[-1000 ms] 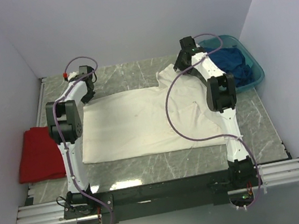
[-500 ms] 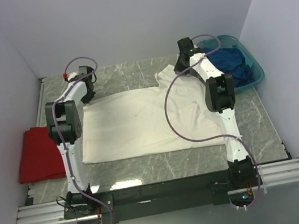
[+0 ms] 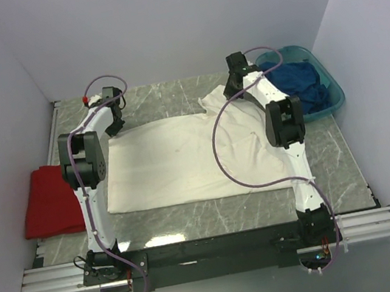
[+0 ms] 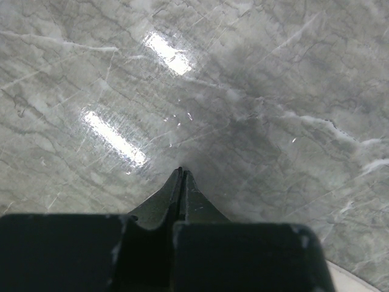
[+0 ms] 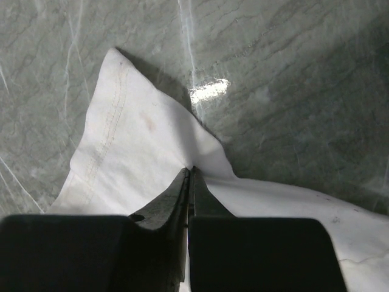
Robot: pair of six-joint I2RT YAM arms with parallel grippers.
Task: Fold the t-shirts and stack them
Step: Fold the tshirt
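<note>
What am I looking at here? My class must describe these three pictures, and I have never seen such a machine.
A left arm and a right arm of a robot are bolted at the near edge of a marble table. The wide picture comes from a camera above and behind them; the other two from wrist cameras. A white shirt lies spread on the table, a red shirt at its left edge, a blue shirt in a teal basin. The right end effector is shut on the white shirt near a sleeve. The left end effector is shut too, no cloth showing between its fingers.
</note>
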